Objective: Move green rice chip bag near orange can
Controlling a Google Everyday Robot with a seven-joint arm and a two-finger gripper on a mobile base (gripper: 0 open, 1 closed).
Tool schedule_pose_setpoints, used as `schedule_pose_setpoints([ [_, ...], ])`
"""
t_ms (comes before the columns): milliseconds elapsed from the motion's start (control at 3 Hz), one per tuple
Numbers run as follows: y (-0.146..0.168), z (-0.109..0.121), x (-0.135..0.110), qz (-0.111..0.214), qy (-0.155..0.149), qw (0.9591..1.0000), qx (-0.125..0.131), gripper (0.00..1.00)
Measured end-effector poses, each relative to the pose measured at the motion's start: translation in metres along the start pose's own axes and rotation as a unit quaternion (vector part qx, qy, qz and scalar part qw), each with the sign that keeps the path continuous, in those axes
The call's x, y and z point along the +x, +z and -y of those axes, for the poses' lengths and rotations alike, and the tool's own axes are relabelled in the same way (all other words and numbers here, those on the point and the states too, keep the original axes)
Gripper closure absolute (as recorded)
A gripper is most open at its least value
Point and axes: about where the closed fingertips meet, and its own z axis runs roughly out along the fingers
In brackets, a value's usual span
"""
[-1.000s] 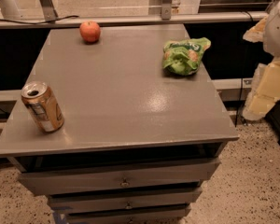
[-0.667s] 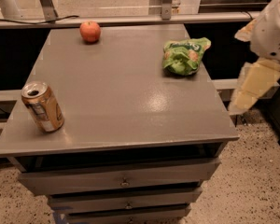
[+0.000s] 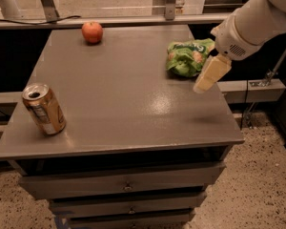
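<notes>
The green rice chip bag point(image 3: 187, 57) lies crumpled near the table's far right edge. The orange can point(image 3: 44, 109) stands upright at the near left of the table, its silver top open toward the camera. My gripper point(image 3: 207, 78) hangs from the white arm point(image 3: 257, 20) at the right. It sits just right of and in front of the bag, above the table's right side, and holds nothing that I can see. The bag and the can are far apart, across the table's width.
A red apple point(image 3: 92, 32) sits at the far left of the grey table point(image 3: 128, 104). Drawers point(image 3: 126, 186) run below the front edge. A rail and metal posts stand behind the table. Speckled floor lies to the right.
The arm has moved left from beside the table to over its right edge, bringing the gripper close to the green bag. The bag, can and apple have not moved.
</notes>
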Motion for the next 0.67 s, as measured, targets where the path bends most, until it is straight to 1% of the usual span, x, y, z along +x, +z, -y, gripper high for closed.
schedule_pose_setpoints([
  [333, 0.048, 0.037, -0.005, 0.026, 0.024, 0.9991, 0.022, 0.00],
  [667, 0.089, 0.068, -0.002, 0.050, 0.069, 0.9959, 0.031, 0.00],
])
